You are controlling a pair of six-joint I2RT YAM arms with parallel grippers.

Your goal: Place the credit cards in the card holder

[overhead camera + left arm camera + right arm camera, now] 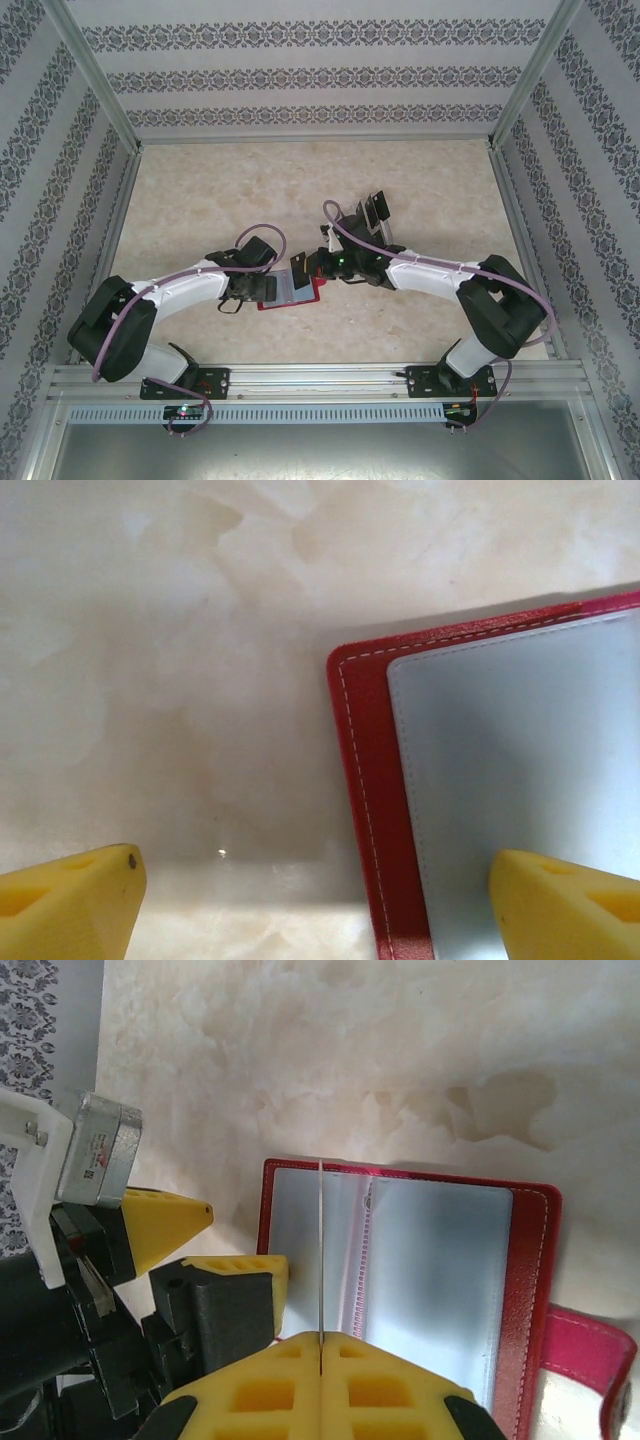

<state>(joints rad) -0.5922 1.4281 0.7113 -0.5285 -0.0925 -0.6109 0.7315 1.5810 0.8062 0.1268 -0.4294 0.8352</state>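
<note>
left gripper [315, 905]: spread wide, holding nothing; one yellow finger [70, 900] over bare table [150, 680], the other over the wallet's grey inside.
wallet [362, 780]: red, lying open and flat on the table between the two grippers, pink snap tab [590, 1350] out to one side.
right gripper [320, 1355]: clenched on a thin card [320, 1250], seen edge-on, upright over the wallet's clear sleeves.

Card holder [532, 1260]: red, white stitching, grey inside. Fingers [70, 905]: yellow. Table [150, 680]: cream, marbled. Walls [300, 75]: grey ornamental stripes on white.
</note>
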